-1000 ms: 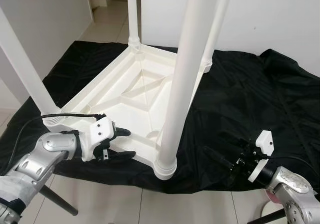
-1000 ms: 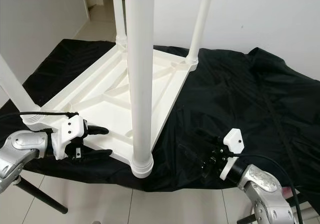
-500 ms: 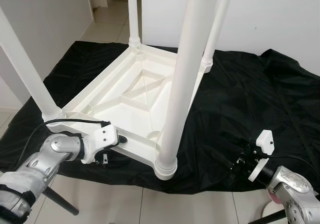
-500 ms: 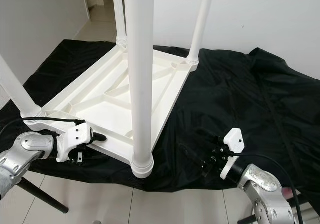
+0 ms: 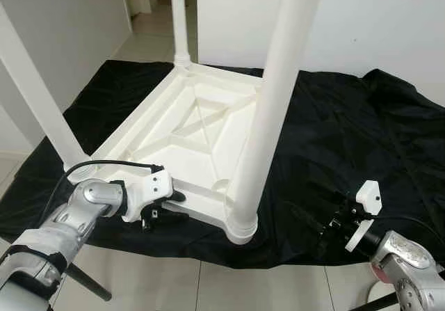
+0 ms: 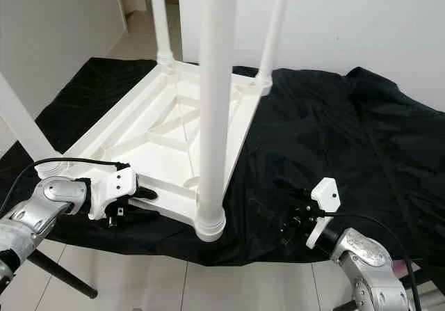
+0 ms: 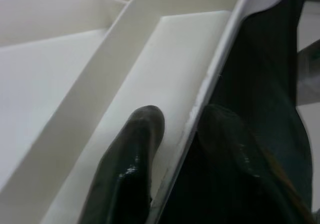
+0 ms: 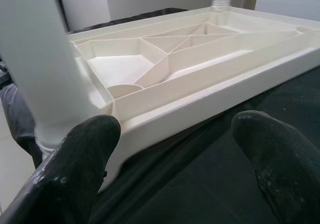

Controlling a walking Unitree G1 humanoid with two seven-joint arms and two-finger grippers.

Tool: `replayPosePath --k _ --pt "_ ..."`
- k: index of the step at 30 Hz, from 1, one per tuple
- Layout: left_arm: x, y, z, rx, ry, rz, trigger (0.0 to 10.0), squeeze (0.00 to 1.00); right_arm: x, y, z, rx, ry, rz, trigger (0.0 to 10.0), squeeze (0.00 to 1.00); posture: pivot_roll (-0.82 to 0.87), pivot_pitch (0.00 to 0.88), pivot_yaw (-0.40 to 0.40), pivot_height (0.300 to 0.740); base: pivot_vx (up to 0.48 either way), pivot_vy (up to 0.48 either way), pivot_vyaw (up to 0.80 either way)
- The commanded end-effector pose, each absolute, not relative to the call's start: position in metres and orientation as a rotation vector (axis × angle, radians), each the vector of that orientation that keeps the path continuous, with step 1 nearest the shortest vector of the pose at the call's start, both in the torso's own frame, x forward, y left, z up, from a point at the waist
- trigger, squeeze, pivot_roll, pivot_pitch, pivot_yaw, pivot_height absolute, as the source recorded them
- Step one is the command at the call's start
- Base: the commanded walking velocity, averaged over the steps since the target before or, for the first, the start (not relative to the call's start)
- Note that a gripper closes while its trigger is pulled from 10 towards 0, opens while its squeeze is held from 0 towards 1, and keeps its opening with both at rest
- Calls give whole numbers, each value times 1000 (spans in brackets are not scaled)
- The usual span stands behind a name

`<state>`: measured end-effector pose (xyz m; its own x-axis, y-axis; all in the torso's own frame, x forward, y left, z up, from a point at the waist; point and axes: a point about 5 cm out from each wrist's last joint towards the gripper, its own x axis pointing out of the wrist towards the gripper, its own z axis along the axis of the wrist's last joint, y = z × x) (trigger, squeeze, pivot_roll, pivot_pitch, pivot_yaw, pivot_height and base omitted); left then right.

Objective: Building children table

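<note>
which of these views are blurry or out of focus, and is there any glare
Left wrist view: soft, the black fingers out of focus against the white table rim. Right wrist view: near fingers blurred, the table's ribbed underside sharper. Eye views: sharp and evenly lit; the black cloth has a faint sheen, with no strong glare.

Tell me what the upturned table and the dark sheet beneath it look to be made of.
Table: seemingly moulded plastic, white with a smooth, slightly glossy finish; the underside shows cast ribs and round leg sockets. Sheet: apparently thin black fabric or plastic film, faintly shiny, lying in soft creases. The left pincer pinches the table's rim.
</note>
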<state>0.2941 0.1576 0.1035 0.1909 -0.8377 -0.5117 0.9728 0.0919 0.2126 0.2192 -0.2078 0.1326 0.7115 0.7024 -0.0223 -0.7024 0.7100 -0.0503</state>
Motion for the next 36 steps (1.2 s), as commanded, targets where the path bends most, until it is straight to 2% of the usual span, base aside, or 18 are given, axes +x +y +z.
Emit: replayPosePath --k 1,2,3,4,5,13,15,21,22,23,29,34,36 --pt "300 165 108 548 280 -1298 0 0 220 -208 135 -70 -8 770 10000 0 -47 0 5 740 0 0 0" --pt "302 162 108 544 272 -1295 0 0 220 -208 135 -71 -10 767 10000 0 -48 0 5 740 0 0 0" --pt "302 159 108 547 258 -1299 1843 0 221 -208 136 -69 -15 765 10000 0 -50 0 7 740 0 0 0" --pt "302 156 108 550 248 -1302 1843 0 221 -208 136 -67 -18 763 10000 0 -50 0 7 740 0 0 0" --pt "302 154 109 553 242 -1301 10000 0 222 -208 137 -65 -22 761 10000 0 -49 0 7 740 0 0 0" --pt "305 134 112 535 184 -1306 10000 0 231 -208 138 -73 -54 677 10000 0 -49 4 7 740 0 0 0" --pt "308 129 115 492 173 -1302 10000 1000 234 -208 139 -47 -65 650 10000 0 -50 10 11 740 0 0 0" --pt "307 127 125 457 133 -1322 10000 1000 226 -210 139 -39 -45 696 10000 0 -56 17 19 740 0 0 0" --pt "307 127 129 446 118 -1324 10000 757 221 -212 138 -40 -32 716 10000 0 -56 17 20 740 0 0 0" --pt "305 127 134 426 99 -1333 10000 0 218 -215 138 -40 -18 729 10000 0 -57 19 22 740 0 0 0" --pt "291 124 157 311 -6 -1394 10000 0 210 -225 140 -63 5 770 10000 0 -60 23 27 740 0 0 0" --pt "294 122 172 211 -59 -1323 10000 0 213 -222 147 -60 -8 835 10000 0 -64 20 29 740 0 0 0" --pt "297 120 181 181 -80 -1275 10000 0 217 -212 149 -62 -19 893 10000 0 -57 20 18 740 0 0 0"
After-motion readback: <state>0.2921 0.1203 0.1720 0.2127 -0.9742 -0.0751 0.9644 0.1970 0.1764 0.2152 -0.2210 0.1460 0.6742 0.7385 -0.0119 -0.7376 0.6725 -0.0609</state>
